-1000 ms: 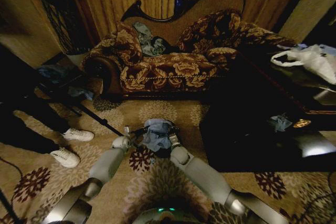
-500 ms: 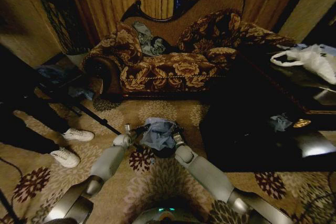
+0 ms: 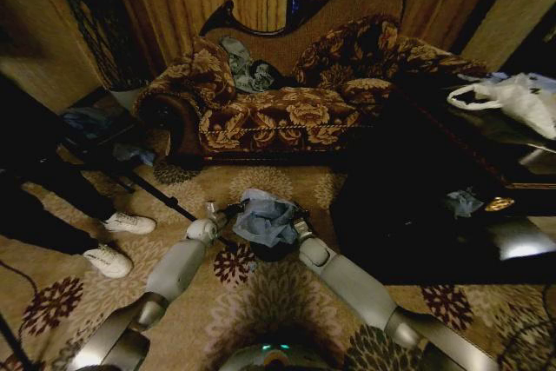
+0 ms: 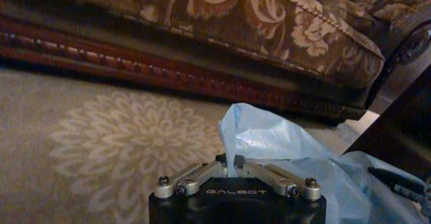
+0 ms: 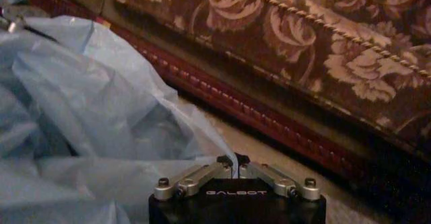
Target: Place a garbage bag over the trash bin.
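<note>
The pale blue-grey garbage bag [image 3: 265, 219] is stretched between my two grippers low over the carpet, in front of the sofa. Beneath it the black trash bin [image 3: 273, 254] shows only its dark lower part; the film hides the rest. My left gripper [image 3: 228, 210] is at the bag's left edge and my right gripper [image 3: 301, 217] at its right edge. In the left wrist view the left gripper [image 4: 229, 160] is shut on a fold of the bag [image 4: 269, 135]. In the right wrist view the right gripper [image 5: 233, 159] pinches the film of the bag [image 5: 88, 98].
A patterned sofa [image 3: 287, 102] stands just behind the bin. A dark low table [image 3: 434, 223] to the right carries a small blue-grey scrap [image 3: 463, 203] and a white handled bag [image 3: 512, 97]. On the left are a black pole [image 3: 152, 188] and a person's white shoes [image 3: 117, 241].
My right gripper has pulled its edge of the bag to the right and slightly away from me. The bag now spreads wider over the bin. The left gripper has barely moved.
</note>
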### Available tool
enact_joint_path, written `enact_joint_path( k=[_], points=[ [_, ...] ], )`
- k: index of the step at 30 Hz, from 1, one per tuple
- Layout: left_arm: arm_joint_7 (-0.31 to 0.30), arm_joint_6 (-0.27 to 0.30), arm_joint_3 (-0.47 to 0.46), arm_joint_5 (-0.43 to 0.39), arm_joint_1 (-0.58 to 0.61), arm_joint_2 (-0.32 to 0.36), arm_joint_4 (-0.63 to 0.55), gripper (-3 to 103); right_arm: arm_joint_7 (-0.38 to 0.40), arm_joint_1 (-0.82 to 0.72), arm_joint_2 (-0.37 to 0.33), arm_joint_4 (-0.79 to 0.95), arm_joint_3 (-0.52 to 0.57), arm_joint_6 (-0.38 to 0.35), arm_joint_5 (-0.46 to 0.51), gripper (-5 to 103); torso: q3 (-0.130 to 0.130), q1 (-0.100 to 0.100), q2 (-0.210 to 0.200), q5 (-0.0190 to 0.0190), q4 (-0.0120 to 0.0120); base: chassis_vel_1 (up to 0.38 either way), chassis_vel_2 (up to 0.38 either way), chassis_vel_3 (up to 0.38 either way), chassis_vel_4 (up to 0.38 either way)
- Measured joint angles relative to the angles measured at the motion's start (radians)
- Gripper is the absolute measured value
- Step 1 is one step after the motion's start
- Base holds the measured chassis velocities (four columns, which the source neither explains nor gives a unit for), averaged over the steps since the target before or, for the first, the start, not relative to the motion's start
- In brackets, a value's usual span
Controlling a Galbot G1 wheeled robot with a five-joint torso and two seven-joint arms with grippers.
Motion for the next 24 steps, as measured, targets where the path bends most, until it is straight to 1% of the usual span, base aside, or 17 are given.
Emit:
enact_joint_path(
  k=[3, 4, 6, 7, 8, 12, 14, 17, 18, 20, 24],
  points=[
    [0.001, -0.001, 0.002, -0.002, -0.006, -0.003, 0.016, 0, -0.019, 0.002, 0.0, -0.018, 0.008, 0.007, -0.005, 0, 0.0, 0.0, 0.0, 0.0001, -0.0001, 0.0, 0.0, 0.0, 0.0],
    [0.004, -0.004, 0.005, -0.004, -0.015, -0.006, 0.036, 0, -0.042, 0.007, 0.0, -0.045, 0.019, 0.017, -0.016, 0, 0.0, 0.0, 0.0, 0.0, -0.0001, 0.0, 0.0, 0.0, 0.0],
    [0.005, -0.004, 0.006, -0.004, -0.016, -0.006, 0.039, 0, -0.049, 0.009, 0.0, -0.052, 0.022, 0.02, -0.019, 0, 0.0, 0.0, 0.0, 0.0, -0.0001, 0.0, 0.0, 0.0, 0.0],
    [0.005, -0.007, 0.008, -0.004, -0.024, -0.01, 0.055, 0, -0.071, 0.013, 0.002, -0.075, 0.03, 0.029, -0.033, 0, 0.0, 0.0, 0.0, 0.0001, 0.0, 0.0, 0.0, 0.0, 0.0],
    [0.005, -0.007, 0.008, -0.004, -0.024, -0.01, 0.055, 0, -0.071, 0.013, 0.002, -0.075, 0.03, 0.029, -0.033, 0, 0.0, 0.0, 0.0, 0.0001, 0.0, 0.0, 0.0, 0.0, 0.0],
    [0.005, -0.009, 0.012, -0.002, -0.038, -0.024, 0.08, 0, -0.117, 0.024, 0.01, -0.117, 0.035, 0.057, -0.044, 0, 0.0, 0.0, 0.0, 0.0001, -0.0001, 0.0, 0.0, 0.0, 0.0],
    [0.005, -0.009, 0.012, -0.002, -0.039, -0.026, 0.082, 0, -0.125, 0.025, 0.011, -0.122, 0.035, 0.061, -0.045, 0, 0.0, 0.0, 0.0, 0.0001, 0.0, 0.0, 0.0, 0.0, 0.0],
    [0.005, -0.01, 0.014, 0.0, -0.042, -0.033, 0.087, 0, -0.174, 0.026, 0.014, -0.156, 0.034, 0.103, -0.076, 0, 0.0, 0.0, 0.0, 0.0, 0.0, 0.0, 0.0, 0.0, 0.0],
    [0.005, -0.01, 0.014, 0.0, -0.042, -0.033, 0.087, 0, -0.174, 0.026, 0.014, -0.156, 0.034, 0.103, -0.076, 0, 0.0, 0.0, 0.0, 0.0, 0.0, 0.0, 0.0, 0.0, 0.0],
    [0.006, -0.013, 0.016, 0.002, -0.042, -0.036, 0.092, 0, -0.207, 0.023, 0.016, -0.177, 0.042, 0.139, -0.098, 0, 0.0, 0.0, 0.0, -0.0001, -0.0003, 0.0, 0.0, 0.0, 0.0],
    [0.007, -0.017, 0.016, 0.003, -0.039, -0.038, 0.096, 0, -0.226, 0.02, 0.017, -0.188, 0.046, 0.156, -0.102, 0, 0.0, 0.0, 0.0, 0.0, -0.0002, 0.0, 0.0, 0.0, 0.0]
  ],
)
